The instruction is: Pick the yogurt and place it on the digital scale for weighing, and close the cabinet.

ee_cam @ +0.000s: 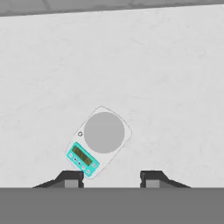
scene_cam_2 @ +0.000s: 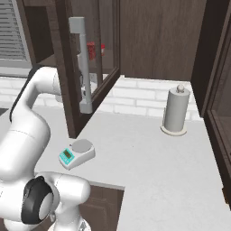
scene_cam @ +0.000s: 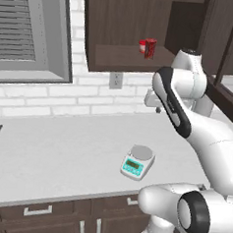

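Observation:
The yogurt (scene_cam: 151, 48), a small dark red container, stands on the shelf of the open cabinet (scene_cam: 123, 60); through the glass door it also shows as the yogurt (scene_cam_2: 91, 50). The digital scale (scene_cam: 137, 162) sits on the counter near its front edge, platter bare, teal panel toward the edge. My gripper (ee_cam: 111, 177) hangs above the counter, pointing down at the digital scale (ee_cam: 99, 141). Its fingertips stand wide apart and open, with nothing between them. The cabinet door (scene_cam_2: 97, 54) is swung out, its long metal handle (scene_cam_2: 81, 63) facing me.
A red-and-white cup (scene_cam: 142, 46) stands beside the yogurt on the shelf. A paper towel holder (scene_cam_2: 175, 113) stands at the back right of the counter. A shuttered window (scene_cam: 26, 28) is at the left, a wall outlet (scene_cam: 115, 80) below the cabinet, and drawers (scene_cam: 38, 210) lie under the counter.

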Robot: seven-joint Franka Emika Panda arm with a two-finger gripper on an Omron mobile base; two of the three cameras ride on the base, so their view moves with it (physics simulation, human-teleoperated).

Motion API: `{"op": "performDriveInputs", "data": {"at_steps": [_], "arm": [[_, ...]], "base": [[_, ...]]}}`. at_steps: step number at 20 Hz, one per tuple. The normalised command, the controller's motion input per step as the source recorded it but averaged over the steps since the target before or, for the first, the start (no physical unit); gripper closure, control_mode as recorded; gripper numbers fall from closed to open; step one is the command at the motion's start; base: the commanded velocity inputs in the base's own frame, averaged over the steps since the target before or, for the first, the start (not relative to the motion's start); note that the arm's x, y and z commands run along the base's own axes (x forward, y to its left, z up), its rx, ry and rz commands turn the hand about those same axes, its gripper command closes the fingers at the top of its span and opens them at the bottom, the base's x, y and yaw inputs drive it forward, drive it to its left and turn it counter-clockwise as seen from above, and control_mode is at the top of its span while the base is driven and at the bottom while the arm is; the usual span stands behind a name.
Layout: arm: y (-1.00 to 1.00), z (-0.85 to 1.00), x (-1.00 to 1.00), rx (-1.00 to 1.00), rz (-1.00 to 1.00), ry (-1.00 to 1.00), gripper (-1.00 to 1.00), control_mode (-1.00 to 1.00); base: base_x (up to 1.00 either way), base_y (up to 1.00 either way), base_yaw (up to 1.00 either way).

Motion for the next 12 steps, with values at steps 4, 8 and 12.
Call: {"op": "performDriveInputs", "data": {"at_steps": [4,8,12], "arm": [[0.09,0.0,-0.49,0.0,0.0,-0.13,-1.0,-1.0],[0.23,0.43,-0.66,-0.07,0.0,-0.23,-1.0,-1.0],[0.28,0.93,-0.34,-0.12,-0.01,-0.09,-1.0,-1.0]], "base": [[0.0,0.0,0.0],[0.0,0.0,0.0],[0.0,0.0,0.0]]}}
